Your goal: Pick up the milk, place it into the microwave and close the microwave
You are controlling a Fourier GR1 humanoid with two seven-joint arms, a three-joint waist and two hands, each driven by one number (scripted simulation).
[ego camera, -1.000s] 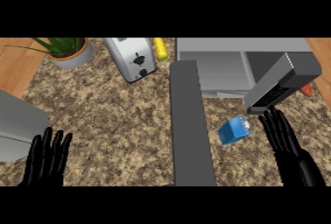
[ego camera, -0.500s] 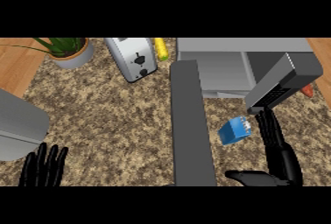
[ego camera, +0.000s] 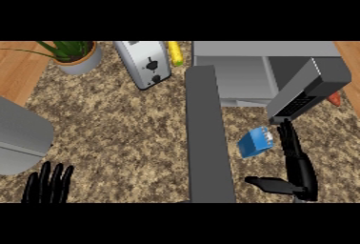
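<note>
microwave (ego camera: 239, 78) open, milk (ego camera: 255, 142) outside beside right robot hand (ego camera: 296, 164), fingers together, thumb out.

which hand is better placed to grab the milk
The right hand: it is open right beside the blue milk carton. The left hand rests far off at the lower left.

Both hands were plain matte black all over, no markings or screws I could make out. The right hand (ego camera: 301, 172) had long slim fingers (ego camera: 287, 138) and a long thumb. The left hand (ego camera: 48, 185) only showed its dark, rounded fingers.
</note>
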